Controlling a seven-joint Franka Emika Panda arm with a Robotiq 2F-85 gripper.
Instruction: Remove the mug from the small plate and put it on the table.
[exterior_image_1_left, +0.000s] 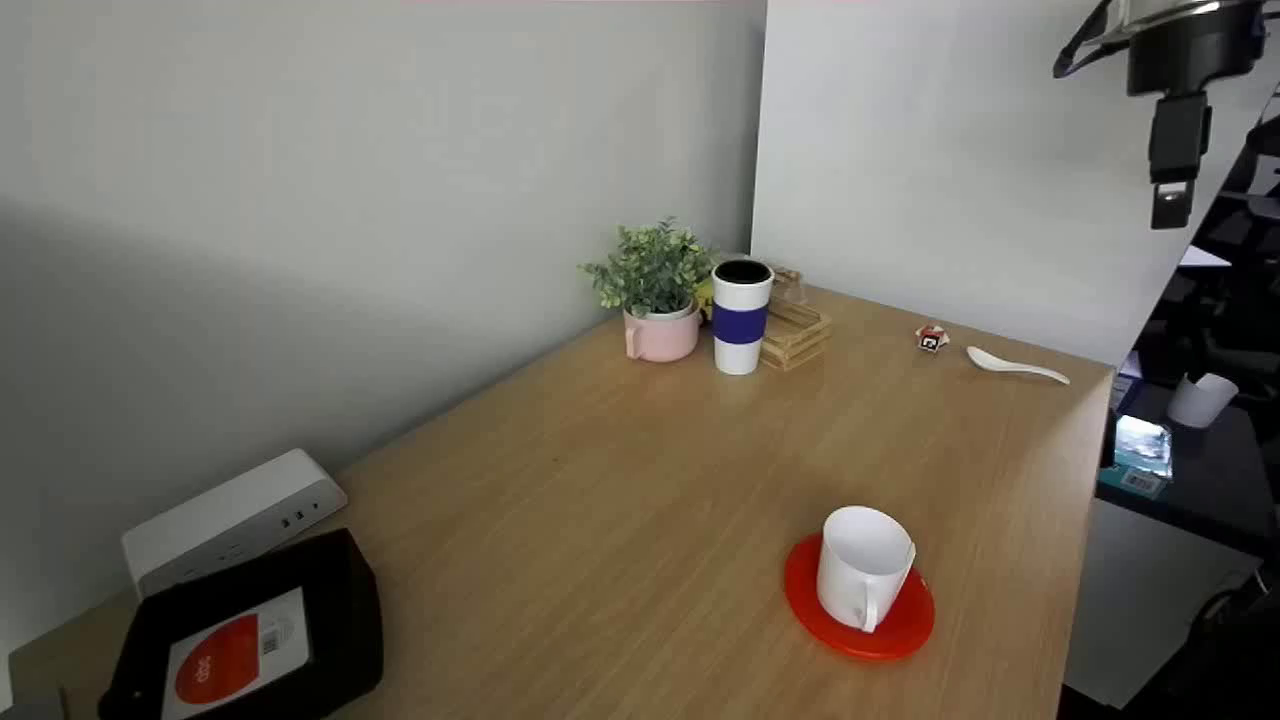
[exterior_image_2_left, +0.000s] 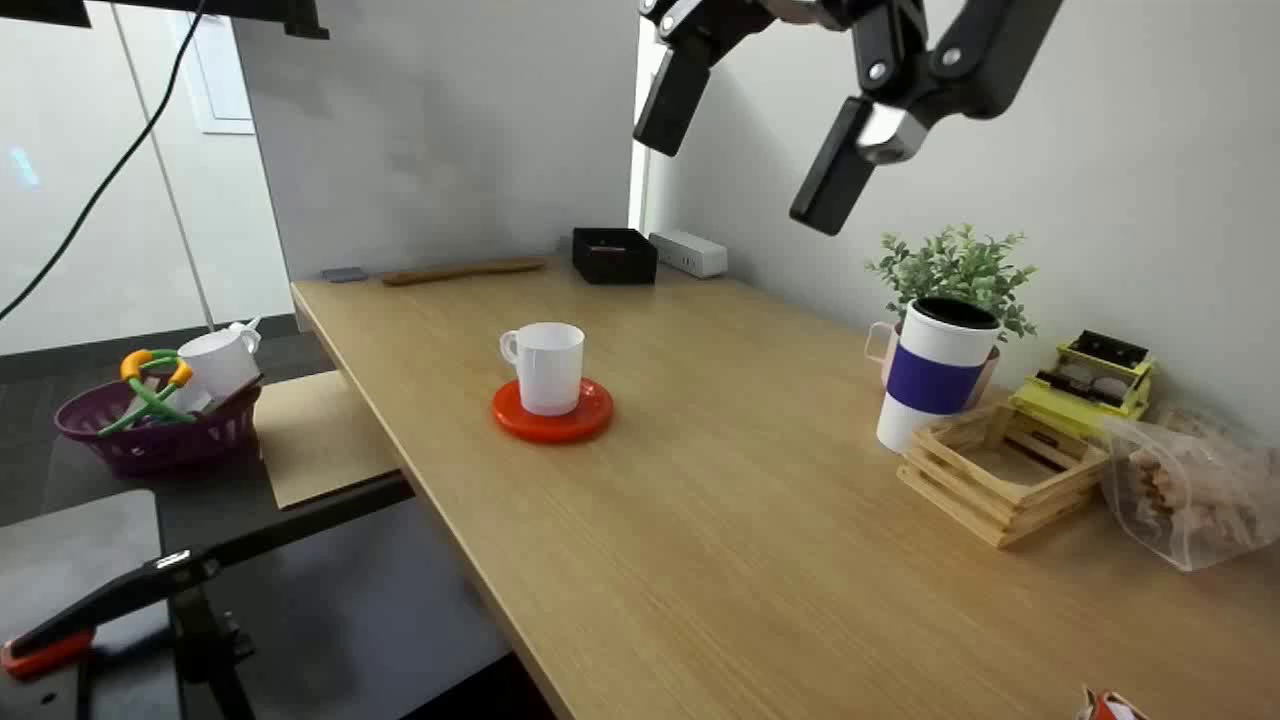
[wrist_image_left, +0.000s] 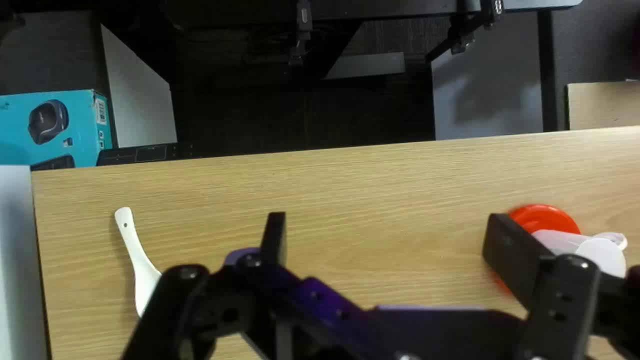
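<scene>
In an exterior view, the purple basket (exterior_image_2_left: 165, 450) at 9 o'clock holds a green-and-orange item (exterior_image_2_left: 133, 364). The mug (exterior_image_2_left: 552, 372) stands upright on the small plate (exterior_image_2_left: 592, 412), at half past seven from the gripper (exterior_image_2_left: 738, 183), whose fingers (exterior_image_2_left: 835, 180) are wide apart above the table (exterior_image_2_left: 700, 560); the mug's long axis runs 12 to 6, its handle (exterior_image_2_left: 505, 345) pointing to 9. In an exterior view, the pink pot (exterior_image_1_left: 665, 338) near the centre holds a leafy plant (exterior_image_1_left: 655, 272); the mug lies at 7 from the gripper, handle towards 6. In the wrist view, the mug is at 3 o'clock from the gap between the fingers, partly hidden by one.
</scene>
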